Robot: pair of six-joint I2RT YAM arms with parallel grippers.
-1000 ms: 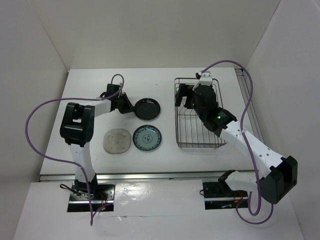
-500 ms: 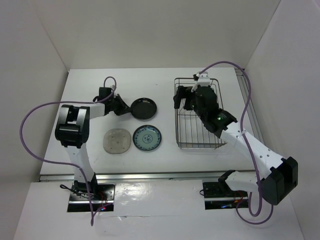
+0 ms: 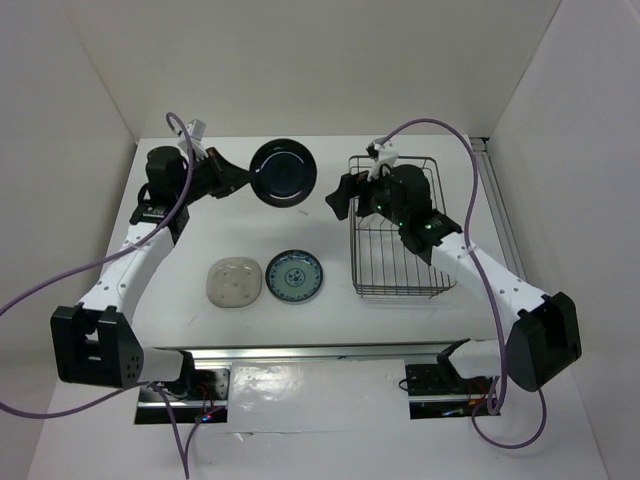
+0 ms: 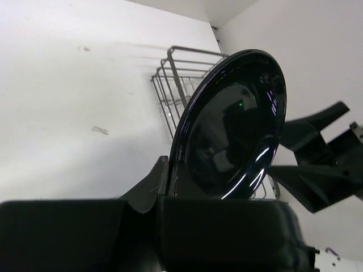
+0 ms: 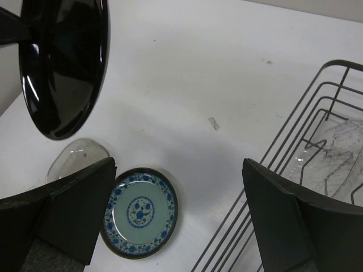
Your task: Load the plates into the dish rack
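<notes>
White worktop [image 3: 320,250]: left jaws clamp the black plate [image 3: 283,172] by its rim, face up in the air, left of the dish rack [image 3: 405,292]; right jaws gape wide, empty. For a likely handover, release only once right jaws close.

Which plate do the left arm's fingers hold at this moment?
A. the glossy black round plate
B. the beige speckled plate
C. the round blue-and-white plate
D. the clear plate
A: the left fingers pinch the rim of the glossy black plate, which is held face up above the table, while the blue-and-white plate and the beige plate lie flat on it.
</notes>
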